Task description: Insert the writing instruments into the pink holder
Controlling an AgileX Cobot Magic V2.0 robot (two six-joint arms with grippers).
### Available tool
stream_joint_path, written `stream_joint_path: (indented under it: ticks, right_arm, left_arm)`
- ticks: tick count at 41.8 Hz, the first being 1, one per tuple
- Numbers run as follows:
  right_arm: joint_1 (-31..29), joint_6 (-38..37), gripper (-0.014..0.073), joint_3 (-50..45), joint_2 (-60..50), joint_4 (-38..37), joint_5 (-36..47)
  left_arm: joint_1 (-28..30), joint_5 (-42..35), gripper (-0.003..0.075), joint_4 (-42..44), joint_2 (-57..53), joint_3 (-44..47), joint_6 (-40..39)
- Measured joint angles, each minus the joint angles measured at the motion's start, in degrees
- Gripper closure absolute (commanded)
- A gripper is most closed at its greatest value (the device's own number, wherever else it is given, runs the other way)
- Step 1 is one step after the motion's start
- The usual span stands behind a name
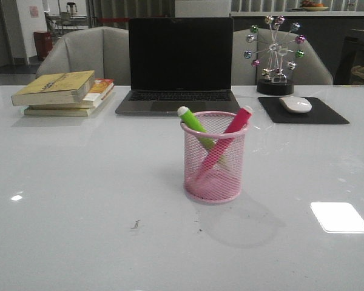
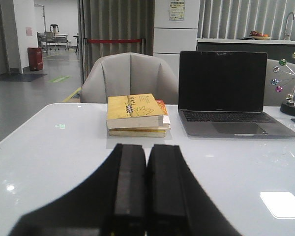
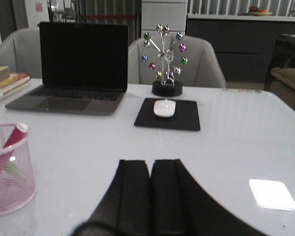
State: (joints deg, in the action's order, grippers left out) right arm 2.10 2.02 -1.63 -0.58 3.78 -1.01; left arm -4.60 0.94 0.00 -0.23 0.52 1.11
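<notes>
The pink holder (image 1: 213, 159) stands upright at the middle of the table. Inside it lean two writing instruments, crossed: a lime green marker (image 1: 194, 124) tilting left and a magenta marker (image 1: 233, 127) tilting right, both tips above the rim. The right wrist view shows the holder (image 3: 10, 172) with the magenta marker (image 3: 12, 140) in it, well off to one side of my right gripper (image 3: 150, 164), which is shut with nothing in it. My left gripper (image 2: 147, 150) is shut on nothing too, over bare table. Neither gripper appears in the front view.
An open black laptop (image 1: 179, 66) sits at the back centre. A stack of books (image 1: 64, 92) lies back left. A white mouse (image 1: 295, 104) on a black pad (image 1: 303, 112) and a ferris-wheel ornament (image 1: 275, 57) stand back right. Chairs are behind the table.
</notes>
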Motion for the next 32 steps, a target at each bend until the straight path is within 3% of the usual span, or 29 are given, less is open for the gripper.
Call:
stream_joint_path:
  ticks: [32]
  right_arm:
    - [-2.1,0.0,0.0567,0.0,0.0,0.8,1.6]
  left_arm:
    - [0.0,0.0,0.0627,0.0,0.0,0.0,0.0]
